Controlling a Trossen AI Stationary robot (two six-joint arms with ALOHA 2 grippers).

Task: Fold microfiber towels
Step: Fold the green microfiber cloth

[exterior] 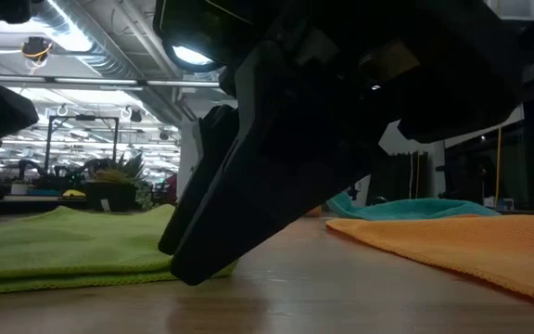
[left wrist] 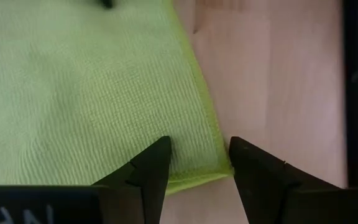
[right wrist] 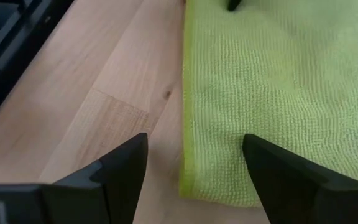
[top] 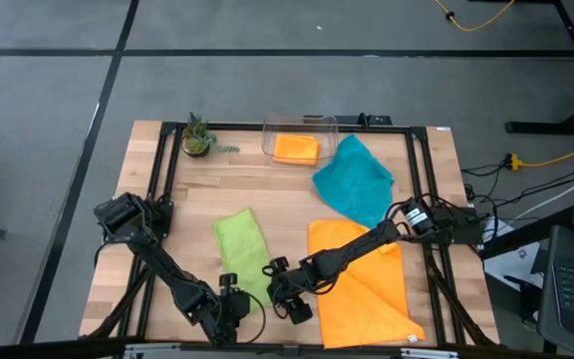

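A lime green towel (top: 239, 249) lies flat on the table as a long strip, its near end between my two grippers. My left gripper (top: 233, 301) is open, its fingertips standing on either side of one near corner (left wrist: 224, 169) of the green towel. My right gripper (top: 289, 299) is open wide over the other near corner (right wrist: 188, 186); one finger is over bare wood, the other over cloth. An orange towel (top: 362, 279) lies spread at the near right and a teal towel (top: 355, 179) lies rumpled behind it. Another orange towel (top: 297, 148) lies in the clear bin. My left gripper has its open fingers slanting down over the green towel's near corner (left wrist: 224, 169); whether the tips touch the cloth I cannot tell. My right gripper comes slanting down from the right, and in the low view a dark fingertip (exterior: 185, 267) reaches table height at the towel's edge; I cannot tell if it touches.
A small potted plant (top: 197, 136) stands at the far left. The clear bin (top: 267, 140) stands at the far middle. A black frame (top: 162, 189) runs around the tabletop. Bare wood (top: 287, 214) lies between the green and orange towels.
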